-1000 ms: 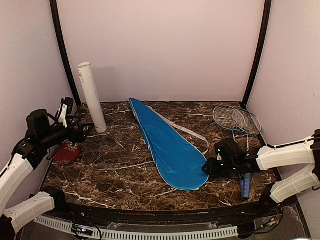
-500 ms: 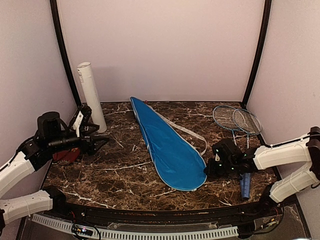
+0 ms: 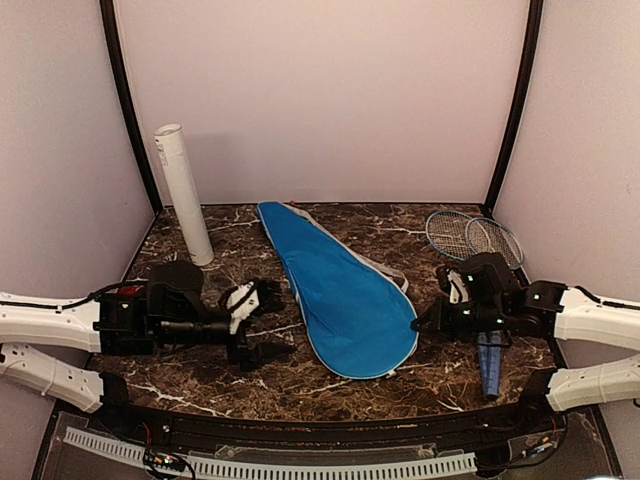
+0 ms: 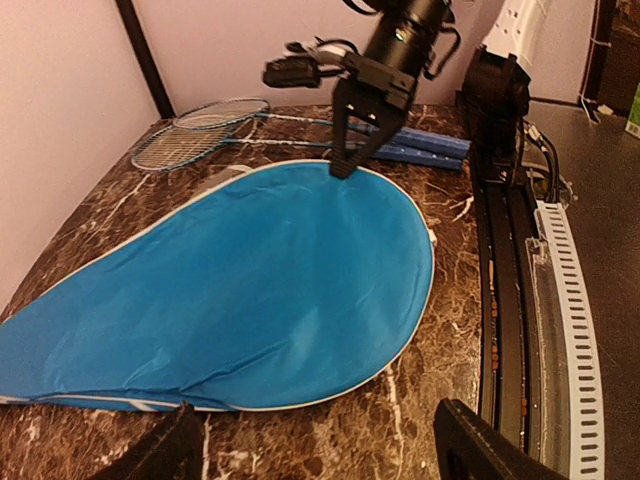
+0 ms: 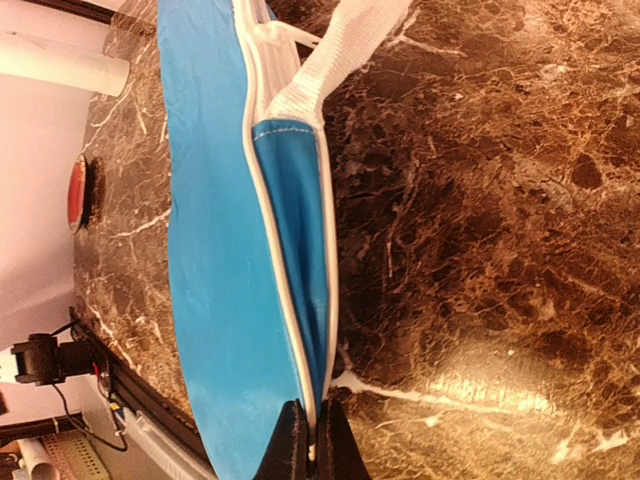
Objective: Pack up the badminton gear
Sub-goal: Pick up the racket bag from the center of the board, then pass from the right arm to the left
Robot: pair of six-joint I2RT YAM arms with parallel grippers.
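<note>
Pincers first: the left gripper has swung in from the table's left edge. It now hangs near the front edge, spread wide and holding nothing, just left of the broad end of the blue cover. The right gripper has snapped closed within the last second and pinches the cover's white-piped rim at that broad end, toward the front right. In the right wrist view, the upper layer seems drawn a little away from the lower one. I read this as the cover's mouth being opened while the free arm comes over to help, so packing has barely begun. Beyond the right gripper, the two rackets lie along the table's right edge, outside the cover, with their heads toward the far right corner. The white tube stands tilted at the far left corner.
</note>
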